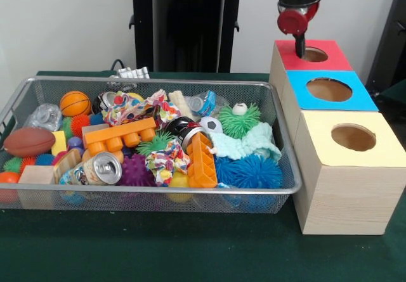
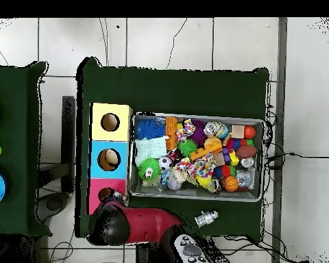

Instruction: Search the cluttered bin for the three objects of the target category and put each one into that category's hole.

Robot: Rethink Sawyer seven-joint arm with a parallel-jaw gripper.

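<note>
Three wooden boxes stand in a row right of the bin, topped red (image 1: pixel 330 49), blue (image 1: pixel 361 95) and yellow (image 1: pixel 380 130), each with a round hole. My gripper (image 1: pixel 299 46) hangs with its dark tip at the left rim of the red box's hole; nothing shows in it. In the overhead view the arm's head (image 2: pixel 109 224) covers part of the red box (image 2: pixel 97 195). The wire mesh bin (image 1: pixel 158 80) holds a jumble: a soda can (image 1: pixel 101 169), a basketball (image 1: pixel 75 102), a football (image 1: pixel 28 141), an orange block (image 1: pixel 119 135), spiky balls and patterned cloth.
Something pale shows inside the blue box's hole (image 2: pixel 109 159) from overhead. A small silver object (image 2: pixel 206 218) lies on the green cloth outside the bin (image 2: pixel 195 115), on the robot's side. A second green table (image 2: pixel 9 144) with coloured discs stands at the left.
</note>
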